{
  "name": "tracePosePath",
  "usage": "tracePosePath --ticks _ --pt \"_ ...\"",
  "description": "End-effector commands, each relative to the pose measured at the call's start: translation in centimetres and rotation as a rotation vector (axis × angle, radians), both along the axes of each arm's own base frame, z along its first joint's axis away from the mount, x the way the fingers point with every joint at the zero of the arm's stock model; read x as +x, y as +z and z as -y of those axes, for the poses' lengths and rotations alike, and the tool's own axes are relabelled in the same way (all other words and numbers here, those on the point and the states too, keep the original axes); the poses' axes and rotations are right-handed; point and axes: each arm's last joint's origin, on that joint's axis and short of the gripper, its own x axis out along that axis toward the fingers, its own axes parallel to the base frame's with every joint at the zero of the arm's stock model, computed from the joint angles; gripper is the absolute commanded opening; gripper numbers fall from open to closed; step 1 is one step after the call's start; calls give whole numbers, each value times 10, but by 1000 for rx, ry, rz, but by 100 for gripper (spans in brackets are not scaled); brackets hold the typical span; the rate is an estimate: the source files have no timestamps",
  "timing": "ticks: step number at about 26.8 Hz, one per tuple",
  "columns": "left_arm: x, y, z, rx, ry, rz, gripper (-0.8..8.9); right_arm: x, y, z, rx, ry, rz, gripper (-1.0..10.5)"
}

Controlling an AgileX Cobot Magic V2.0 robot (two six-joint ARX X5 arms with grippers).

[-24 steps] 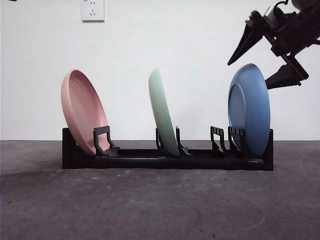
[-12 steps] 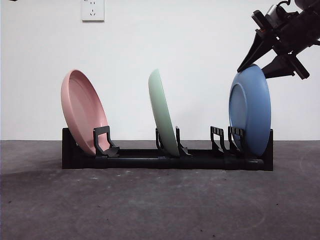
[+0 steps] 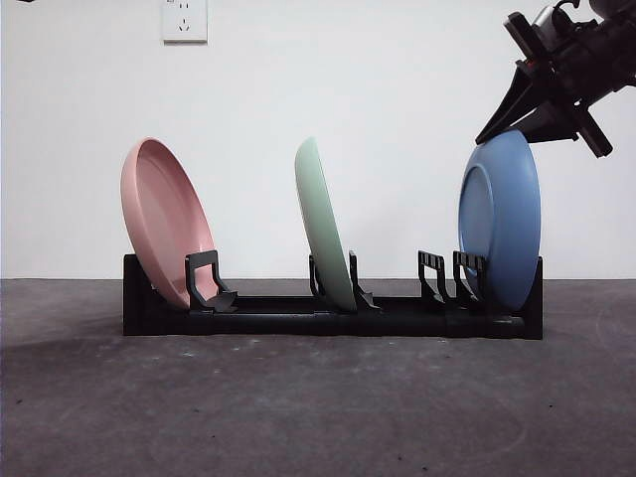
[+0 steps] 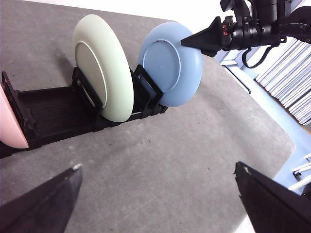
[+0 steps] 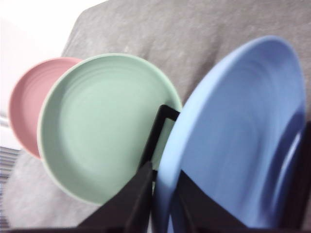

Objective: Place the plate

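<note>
A blue plate (image 3: 502, 224) stands upright in the right end slot of a black dish rack (image 3: 328, 320). My right gripper (image 3: 502, 134) reaches in from the upper right and is shut on the plate's top rim. In the right wrist view the jaws (image 5: 165, 179) pinch the blue plate's (image 5: 243, 136) edge. The left wrist view shows the blue plate (image 4: 170, 68) with the right gripper (image 4: 189, 42) at its rim. My left gripper (image 4: 158, 167) is open and empty, well back from the rack.
A pink plate (image 3: 164, 219) leans in the rack's left slot and a green plate (image 3: 323, 224) in the middle slot. An empty slot lies between the green and blue plates. A wall socket (image 3: 185, 20) is on the white wall behind.
My right gripper's jaws, spread on both sides of the blue plate's top, have closed on its rim. The plate has shifted slightly to the right.
</note>
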Motion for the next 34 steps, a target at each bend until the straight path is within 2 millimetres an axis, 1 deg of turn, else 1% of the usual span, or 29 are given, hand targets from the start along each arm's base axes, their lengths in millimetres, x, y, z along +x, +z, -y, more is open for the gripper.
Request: tracePosePath --ticks 1,8,9,10,11,14,17,22,27,31,34 --pt "0 6 1 -7 -8 22 500 -1 13 0 18 6 38 50" --pt "0 6 1 -7 -10 22 500 -18 39 0 22 7 110 50" --pt "-1 6 1 -7 -13 22 500 -21 43 0 22 7 125 41" --pt "-1 6 2 -7 -16 22 500 -24 48 0 22 7 139 6" --pt "-1 6 2 -7 -19 22 500 -27 51 0 21 7 150 7" --pt "-1 6 3 -7 -29 22 500 -37 63 0 23 9 181 7" --pt "-2 6 4 -7 -39 22 500 -52 77 0 25 13 215 7" --pt "-2 6 6 -7 -55 22 500 -86 104 -1 24 15 281 7" --pt "-3 6 8 -7 -69 22 500 -126 124 -5 21 35 300 7" --pt "-4 6 9 -7 -77 22 500 -161 130 -15 -1 104 287 7" --pt "-4 6 9 -8 -82 21 500 -184 128 -23 -51 181 278 7"
